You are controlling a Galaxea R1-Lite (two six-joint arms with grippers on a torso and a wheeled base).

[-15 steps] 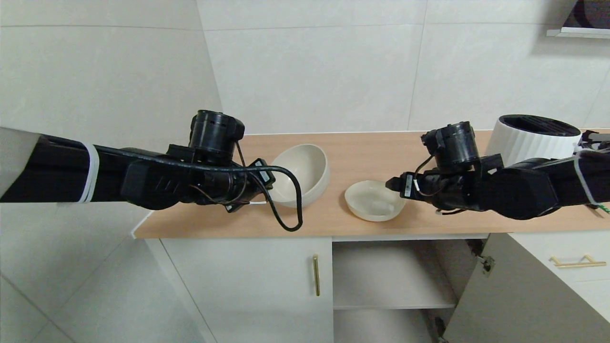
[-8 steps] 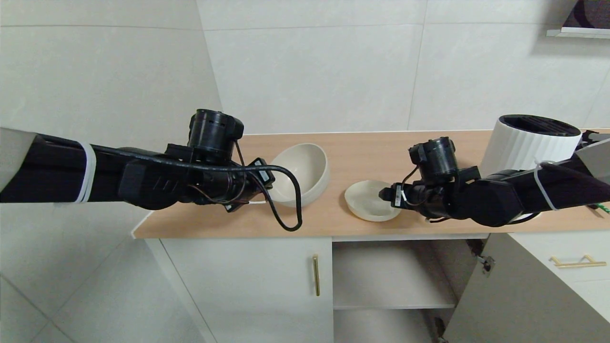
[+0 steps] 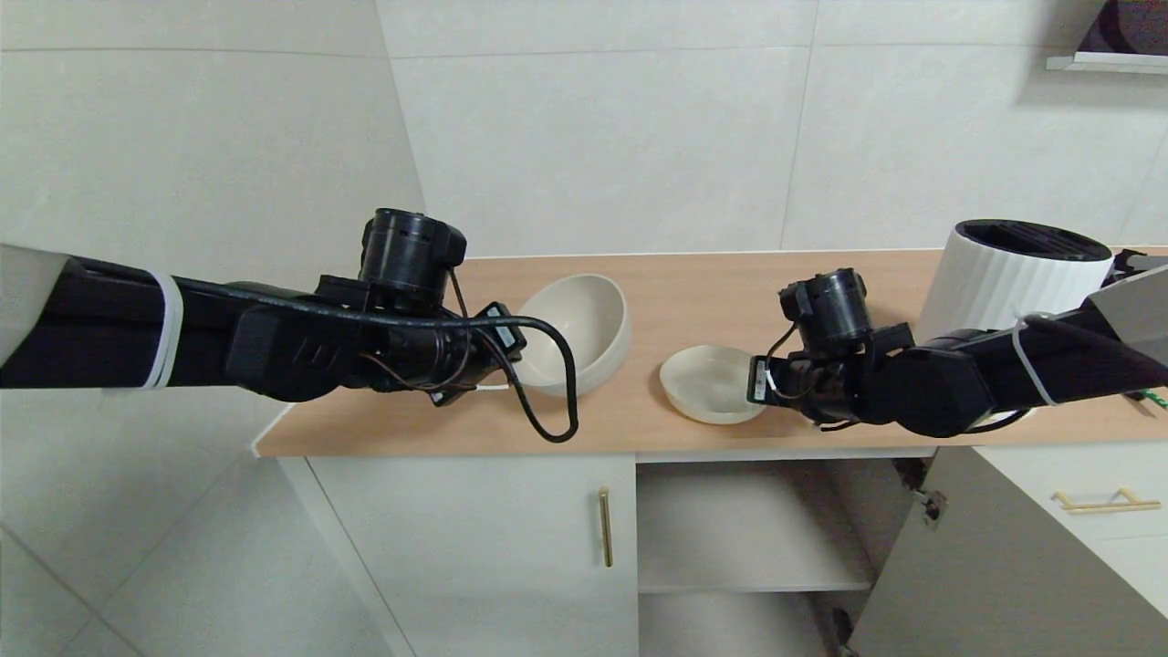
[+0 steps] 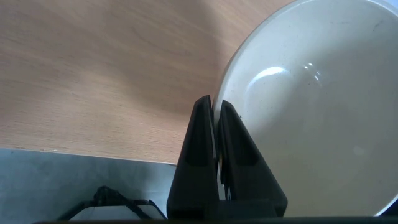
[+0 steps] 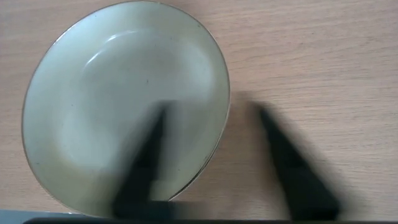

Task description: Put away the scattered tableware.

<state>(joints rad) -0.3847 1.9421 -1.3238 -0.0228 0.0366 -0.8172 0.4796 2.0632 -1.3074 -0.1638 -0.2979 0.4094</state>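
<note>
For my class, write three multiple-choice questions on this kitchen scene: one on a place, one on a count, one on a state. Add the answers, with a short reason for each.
1. Where on the counter does the white ribbed container stand?
A left end
B between the bowls
C right end

2. How many bowls are on the counter?
A one
B two
C four

3. How is the left hand set?
A shut on the large bowl's rim
B shut on nothing
C open, touching nothing

Answers:
1 C: it stands at the right end, behind the right arm.
2 B: there is the large bowl and the small bowl.
3 A: the left wrist view shows its fingers pinching the rim.
</note>
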